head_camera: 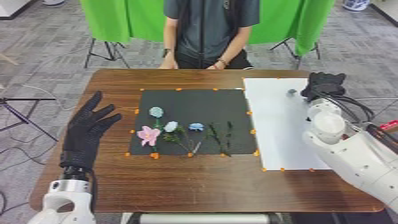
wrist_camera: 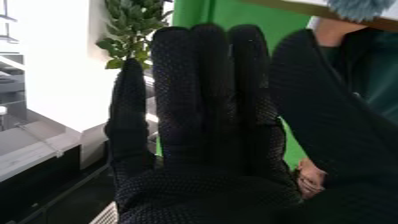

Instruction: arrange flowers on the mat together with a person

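nearest, the brown table [head_camera: 204,190] runs past the black mat [head_camera: 182,100]. the left hand [head_camera: 82,132] is open left of the mat, fingers straight. on the mat's near part lie a pink flower [head_camera: 148,135] and two dark green sprigs [head_camera: 214,139], with a white bloom [head_camera: 171,126] and a blue bloom [head_camera: 196,127] between them; a pale blue bloom [head_camera: 156,112] lies a little farther off. farther still, the right hand [head_camera: 324,85] is open by the white sheet's [head_camera: 275,125] far right corner, fingers straight, near a small grey-blue bloom [head_camera: 291,91]. beyond hangs green cloth [head_camera: 115,20].
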You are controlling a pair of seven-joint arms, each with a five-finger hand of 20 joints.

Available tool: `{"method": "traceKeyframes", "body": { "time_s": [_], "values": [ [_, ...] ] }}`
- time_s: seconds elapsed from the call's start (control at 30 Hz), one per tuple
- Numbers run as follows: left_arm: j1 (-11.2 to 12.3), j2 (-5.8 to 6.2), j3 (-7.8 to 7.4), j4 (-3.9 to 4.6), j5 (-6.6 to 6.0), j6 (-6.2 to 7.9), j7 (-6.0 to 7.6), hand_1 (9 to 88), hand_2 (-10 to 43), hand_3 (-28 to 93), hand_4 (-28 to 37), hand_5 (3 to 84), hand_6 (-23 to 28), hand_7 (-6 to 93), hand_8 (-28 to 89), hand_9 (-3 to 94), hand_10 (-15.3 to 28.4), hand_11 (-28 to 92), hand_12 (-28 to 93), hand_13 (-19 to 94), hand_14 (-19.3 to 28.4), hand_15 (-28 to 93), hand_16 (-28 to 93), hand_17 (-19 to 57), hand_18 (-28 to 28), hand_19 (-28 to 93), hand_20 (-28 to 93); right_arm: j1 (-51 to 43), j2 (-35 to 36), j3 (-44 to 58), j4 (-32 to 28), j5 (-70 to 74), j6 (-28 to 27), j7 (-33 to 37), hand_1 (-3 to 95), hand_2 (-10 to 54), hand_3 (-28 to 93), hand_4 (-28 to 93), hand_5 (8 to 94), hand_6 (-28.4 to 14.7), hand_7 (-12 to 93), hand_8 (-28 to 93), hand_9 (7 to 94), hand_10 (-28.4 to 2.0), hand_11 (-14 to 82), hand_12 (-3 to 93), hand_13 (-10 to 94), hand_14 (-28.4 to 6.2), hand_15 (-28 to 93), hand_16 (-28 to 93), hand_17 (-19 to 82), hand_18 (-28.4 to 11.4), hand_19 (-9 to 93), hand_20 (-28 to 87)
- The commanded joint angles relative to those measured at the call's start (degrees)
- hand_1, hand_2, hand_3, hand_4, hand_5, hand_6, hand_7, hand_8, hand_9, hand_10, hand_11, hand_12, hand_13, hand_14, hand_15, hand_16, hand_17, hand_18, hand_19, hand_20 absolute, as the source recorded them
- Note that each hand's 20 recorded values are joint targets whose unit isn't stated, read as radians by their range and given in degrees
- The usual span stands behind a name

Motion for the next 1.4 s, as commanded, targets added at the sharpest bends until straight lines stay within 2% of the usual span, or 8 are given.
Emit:
{"method": "traceKeyframes", "body": {
  "time_s": [0.03, 0.27, 0.67, 0.9, 0.97, 1.07, 1.17, 1.4],
  "values": [
    [0.4, -0.5, -0.24, -0.02, -0.05, -0.14, -0.37, 22.8, 4.4, 80, -28.3, 33.3, 3.2, 10.6, -9, 36.5, 16.9, 20, 8, 30, 25.7, 42, -6, -7.8, 23.8, 48, 15, -0.5, -1.1, 4.2, -2.2, 2.0, -7.9, -1.9, 36.1, -9.5, 82, -28, 54.3, 0.5, 31, -18, 58.8, -14.0, 35.1, 16.2, 57, -11.4, 62, 14, 15, -25.1, 69, 25],
    [0.5, -0.5, -0.28, 0.05, -0.07, -0.25, -0.22, 22.9, 4.3, 80, -28.3, 33.3, 3.2, 10.7, -9, 36.7, 17.0, 20, 8, 30, 25.8, 41, -7, -7.8, 23.8, 48, 15, -1.9, -2.2, 6.5, -2.6, 3.3, -13.5, -1.6, 33.3, -9.5, 81, -28, 52.3, 0.7, 24, -16, 58.1, -14.9, 27.9, 15.8, 56, -12.5, 59, 13, 14, -26.6, 66, 25],
    [-0.1, -1.05, -0.21, 0.34, 0.64, -1.12, -1.72, 23.0, 4.4, 80, -28.3, 33.3, 3.2, 10.6, -9, 36.8, 17.0, 20, 8, 30, 25.9, 42, -7, -7.9, 23.8, 48, 15, -4.3, -2.8, 8.2, -3.0, 3.1, -17.8, -2.8, 34.4, -9.5, 80, -28, 52.0, 2.1, 22, -15, 60.7, -14.2, 25.4, 15.9, 58, -12.2, 57, 14, 14, -26.5, 65, 26],
    [-0.8, -1.69, -0.28, 0.57, 1.33, -1.93, -2.84, 23.0, 4.4, 80, -28.3, 33.3, 3.2, 10.6, -9, 36.8, 17.0, 20, 8, 30, 25.9, 42, -7, -7.8, 23.7, 48, 15, -5.5, -4.2, 9.2, -1.9, 3.6, -18.1, -2.3, 39.5, -9.5, 78, -28, 56.7, 5.4, 21, -15, 66.2, -10.3, 20.8, 14.8, 61, -10.3, 51, 14, 14, -25.7, 64, 26],
    [-0.9, -1.65, -0.18, 0.6, 1.25, -1.9, -2.73, 23.0, 4.4, 80, -28.3, 33.3, 3.2, 10.6, -9, 36.8, 17.1, 20, 8, 30, 25.8, 42, -7, -7.9, 23.7, 48, 15, -5.7, -4.1, 8.8, -1.7, 3.0, -17.1, -2.3, 43.5, -9.5, 77, -28, 60.7, 6.4, 21, -15, 70.3, -8.7, 19.3, 15.2, 65, -8.5, 48, 17, 16, -24.6, 65, 26],
    [-0.8, -1.79, -0.36, 0.58, 1.43, -2.05, -3.03, 23.0, 4.4, 80, -28.3, 33.3, 3.2, 10.6, -9, 36.8, 17.0, 21, 8, 30, 25.9, 42, -7, -7.9, 23.7, 48, 15, -6.2, -4.1, 8.2, -1.2, 2.4, -14.6, -2.5, 53.4, -9.5, 67, -28, 69.4, 6.4, 22, -5, 79.4, -5.4, 8.4, 25.3, 70, -3.4, 40, 30, 19, -21.8, 66, 27],
    [-1.1, -1.65, -0.17, 0.63, 1.28, -1.9, -2.69, 23.0, 4.4, 80, -28.3, 33.3, 3.2, 10.6, -9, 36.8, 17.0, 21, 8, 30, 25.8, 42, -7, -7.9, 23.7, 48, 15, -6.2, -4.3, 8.2, -0.9, 2.2, -13.9, -3.1, 61.1, -9.5, 63, -28, 79.0, 6.3, 24, -1, 90.1, -3.7, 6.9, 31.6, 79, 1.2, 37, 38, 26, -15.3, 69, 28],
    [-0.1, -0.83, -0.42, 0.06, 0.53, -0.81, -1.34, 23.0, 4.4, 80, -28.3, 33.3, 3.3, 10.7, -9, 36.8, 17.0, 21, 8, 30, 25.8, 42, -7, -7.9, 23.7, 48, 15, -4.1, -2.8, 6.0, -2.6, 3.1, -8.0, -2.7, 62.9, -9.5, 63, -28, 83.0, 5.3, 24, 1, 92.9, -3.5, 8.4, 33.5, 83, 1.8, 38, 39, 29, -11.4, 69, 27]
  ]
}}
